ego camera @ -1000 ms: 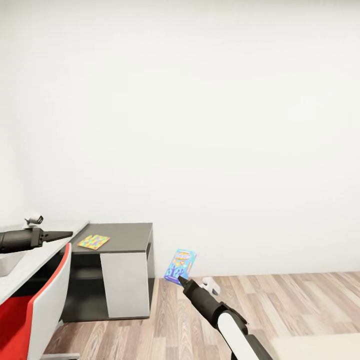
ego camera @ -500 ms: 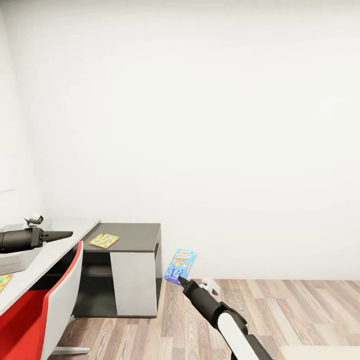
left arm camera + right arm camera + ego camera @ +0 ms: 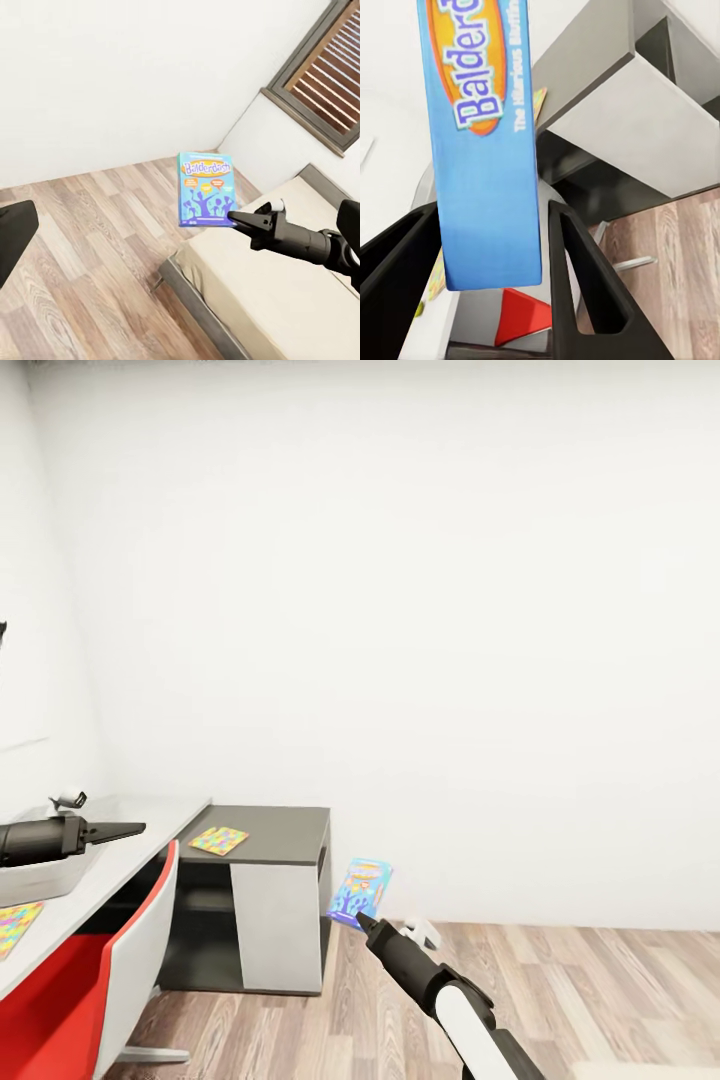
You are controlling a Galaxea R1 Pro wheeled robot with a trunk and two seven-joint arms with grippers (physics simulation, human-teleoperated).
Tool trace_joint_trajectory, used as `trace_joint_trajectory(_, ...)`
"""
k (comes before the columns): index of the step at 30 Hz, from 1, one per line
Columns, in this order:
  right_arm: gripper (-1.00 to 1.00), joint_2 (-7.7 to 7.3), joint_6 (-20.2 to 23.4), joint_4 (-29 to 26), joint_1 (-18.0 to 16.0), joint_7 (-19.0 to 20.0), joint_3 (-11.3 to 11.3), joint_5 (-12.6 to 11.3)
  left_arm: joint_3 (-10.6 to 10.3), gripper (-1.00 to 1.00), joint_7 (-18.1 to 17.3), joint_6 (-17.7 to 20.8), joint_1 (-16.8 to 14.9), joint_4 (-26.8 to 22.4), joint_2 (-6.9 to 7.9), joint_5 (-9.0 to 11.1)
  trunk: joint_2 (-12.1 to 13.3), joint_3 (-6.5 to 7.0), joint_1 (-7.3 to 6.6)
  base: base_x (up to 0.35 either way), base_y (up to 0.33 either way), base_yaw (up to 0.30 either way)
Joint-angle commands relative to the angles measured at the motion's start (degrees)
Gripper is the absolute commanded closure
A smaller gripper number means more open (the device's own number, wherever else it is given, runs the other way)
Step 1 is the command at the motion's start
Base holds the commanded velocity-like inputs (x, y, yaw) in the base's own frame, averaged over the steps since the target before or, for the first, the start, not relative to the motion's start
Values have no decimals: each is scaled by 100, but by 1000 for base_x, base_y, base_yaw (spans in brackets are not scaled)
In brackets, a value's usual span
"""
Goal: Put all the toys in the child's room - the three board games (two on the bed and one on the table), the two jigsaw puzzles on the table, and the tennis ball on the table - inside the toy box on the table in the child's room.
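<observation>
While the right gripper point(image 3: 362, 920) carries the board game point(image 3: 360, 892) upright by its lower edge, jaws clamped on it, the toy box point(image 3: 40, 875) sits on the worktop point(image 3: 110, 865) beneath the left gripper point(image 3: 130, 827), whose jaw state cannot be told. Risk: the thin edge grip may let the game pivot or slip, and the red chair point(image 3: 95, 980) obstructs the approach.

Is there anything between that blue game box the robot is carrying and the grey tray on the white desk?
Yes. The right gripper holds the Balderdash board game out over the floor, and the toy box sits on the white table at far left. The red and white chair at the desk and the left gripper over the table lie between them.
</observation>
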Motion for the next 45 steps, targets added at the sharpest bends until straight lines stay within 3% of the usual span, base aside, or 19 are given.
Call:
trace_joint_trajectory(1, 100, -2, 11, -9, -1, -44, 4, -45, -3, -100, -23, 60, -2, 1, 1, -4, -2, 2, 2, 68, -67, 250)
trace_joint_trajectory(14, 100, -1, 13, -9, -1, -44, 4, -24, -4, -100, -23, 59, -2, 1, 1, -5, -2, 44, 2, 195, -138, 261)
trace_joint_trajectory(24, 100, 3, 8, -31, -1, -50, 4, -24, -2, -100, -23, 59, -2, 1, 1, -5, -2, 47, 2, 173, -40, 39)
trace_joint_trajectory(31, 100, 7, -45, -44, -1, -59, 4, 151, 2, -100, -23, 59, -2, 1, 1, -5, -2, 44, 2, 33, 0, 48)
trace_joint_trajectory(45, 100, 7, -48, -28, -1, -61, 4, 172, 0, -100, -23, 59, -2, 1, 1, -5, -2, 12, 2, 1, 0, 250)
